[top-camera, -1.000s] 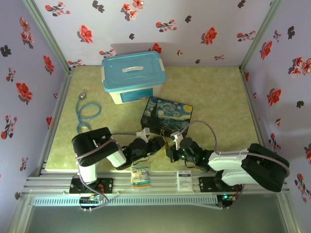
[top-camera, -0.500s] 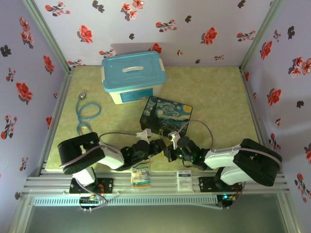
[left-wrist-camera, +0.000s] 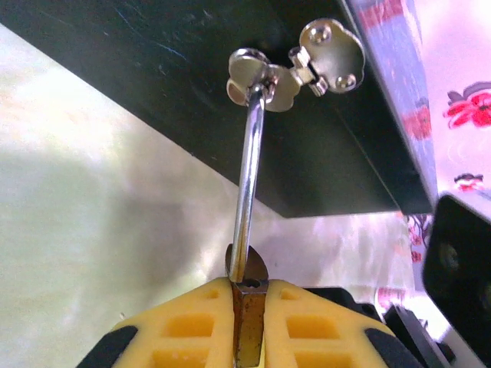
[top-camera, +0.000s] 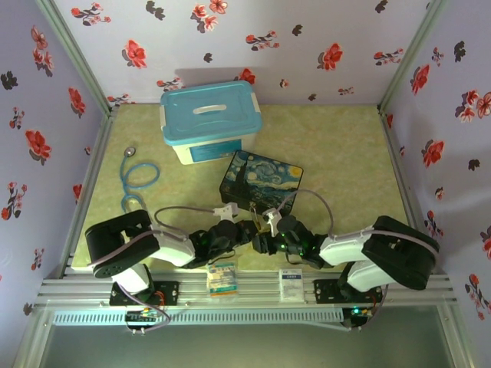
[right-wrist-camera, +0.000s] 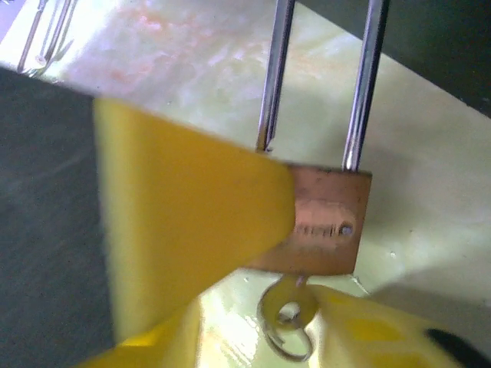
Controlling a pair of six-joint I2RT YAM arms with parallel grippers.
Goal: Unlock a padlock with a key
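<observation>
The brass padlock (right-wrist-camera: pixel 326 218) hangs by its silver shackle (left-wrist-camera: pixel 249 169) from the hasp (left-wrist-camera: pixel 288 73) of the dark Starry Night box (top-camera: pixel 262 182). My left gripper (left-wrist-camera: pixel 250 290) is shut on the padlock body (left-wrist-camera: pixel 249 330), which I see edge-on between the yellow fingers. A small hole shows in the body's top beside the shackle rod. The key (right-wrist-camera: pixel 288 313) sticks out of the padlock's underside, its round head and ring hanging free. My right gripper (right-wrist-camera: pixel 307 276) is open, with one yellow finger (right-wrist-camera: pixel 192 222) against the padlock's side and the other beside the key head. Both grippers meet at the box's front (top-camera: pixel 257 232).
A white tub with a blue lid (top-camera: pixel 209 119) stands at the back. A coiled blue tube (top-camera: pixel 138 175) lies at the left. Two small cards (top-camera: pixel 222 277) (top-camera: pixel 291 282) sit on the front rail. Patterned walls close in three sides.
Both arms have stayed close to the box front. The left fingers have closed onto the padlock body. The right fingers have opened and let go of the key.
</observation>
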